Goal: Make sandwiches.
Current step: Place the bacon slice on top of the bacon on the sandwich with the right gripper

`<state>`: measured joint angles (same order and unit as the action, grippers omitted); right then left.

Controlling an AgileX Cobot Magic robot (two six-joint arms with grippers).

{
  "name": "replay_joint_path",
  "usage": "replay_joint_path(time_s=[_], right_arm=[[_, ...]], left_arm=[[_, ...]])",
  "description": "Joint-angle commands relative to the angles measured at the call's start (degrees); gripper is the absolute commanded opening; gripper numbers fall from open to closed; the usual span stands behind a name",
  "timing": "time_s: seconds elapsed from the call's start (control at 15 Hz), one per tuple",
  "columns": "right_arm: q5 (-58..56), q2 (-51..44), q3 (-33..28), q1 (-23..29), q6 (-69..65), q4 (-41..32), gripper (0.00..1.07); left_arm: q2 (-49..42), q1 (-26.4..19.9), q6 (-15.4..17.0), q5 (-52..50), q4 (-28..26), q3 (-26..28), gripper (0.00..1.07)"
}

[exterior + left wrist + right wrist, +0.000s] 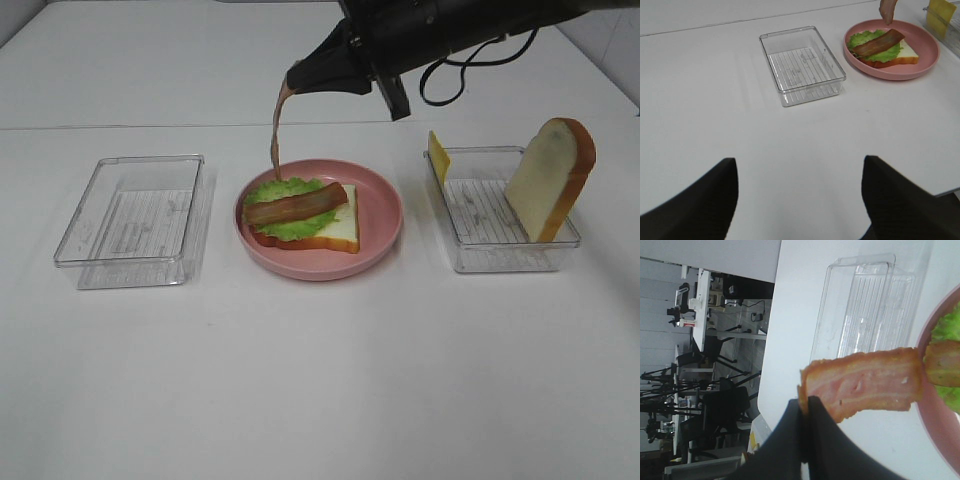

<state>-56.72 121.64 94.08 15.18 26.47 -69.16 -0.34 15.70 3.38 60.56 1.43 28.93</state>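
The sandwich stack (300, 215) lies on a round pink plate (385, 215): a white bread slice, green lettuce and a reddish-brown bacon strip (297, 204) on top. My right gripper (292, 80) reaches across above the plate's far left edge, shut on the top end of a bacon strip (276, 130) that hangs straight down, its lower end near the lettuce. The right wrist view shows that strip (865, 385) pinched at the right gripper (805, 407). My left gripper (799, 200) stands open and empty over bare table, well short of the stack (882, 47).
An empty clear tray (135, 215) sits left of the plate. Right of the plate, another clear tray (500, 255) holds an upright bread slice (550, 178) and a yellow cheese slice (438, 155). The right arm's cable loops above that tray.
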Motion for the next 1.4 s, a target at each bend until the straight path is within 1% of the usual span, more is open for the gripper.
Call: replay_joint_path(time_s=[0.07,0.2,0.4,0.47,0.53,0.6,1.07,1.13,1.27,1.33,1.4], right_arm=[[1.1,3.5,0.3,1.9,2.2,-5.5,0.0],[2.9,5.2,0.3,2.3,3.5,-8.2,0.0],[6.4,5.4,0.3,2.3,3.4,-6.9,0.0],[7.0,5.4,0.3,2.3,2.8,-5.0,0.0],[7.7,5.4,0.3,2.3,-1.7,3.3,0.0],[8.3,5.4,0.3,2.3,-4.8,7.4,0.0],[10.4,5.4,0.3,2.3,-17.4,30.1,0.0],[10.4,5.4,0.3,2.3,-18.7,32.4,0.0],[10.4,5.4,0.3,2.3,-18.7,33.3,0.02],[10.4,5.4,0.3,2.3,-18.7,33.2,0.08],[10.4,5.4,0.3,2.3,-18.6,33.1,0.18]], left_arm=[[-1.1,0.0,-0.1,-0.6,0.3,-0.3,0.68],[-1.1,0.0,-0.1,-0.6,0.3,-0.3,0.68],[-1.1,0.0,-0.1,-0.6,0.3,-0.3,0.68],[-1.1,0.0,-0.1,-0.6,0.3,-0.3,0.68],[-1.1,0.0,-0.1,-0.6,0.3,-0.3,0.68],[-1.1,0.0,-0.1,-0.6,0.3,-0.3,0.68],[-1.1,0.0,-0.1,-0.6,0.3,-0.3,0.68],[-1.1,0.0,-0.1,-0.6,0.3,-0.3,0.68],[-1.1,0.0,-0.1,-0.6,0.3,-0.3,0.68],[-1.1,0.0,-0.1,-0.6,0.3,-0.3,0.68],[-1.1,0.0,-0.1,-0.6,0.3,-0.3,0.68]])
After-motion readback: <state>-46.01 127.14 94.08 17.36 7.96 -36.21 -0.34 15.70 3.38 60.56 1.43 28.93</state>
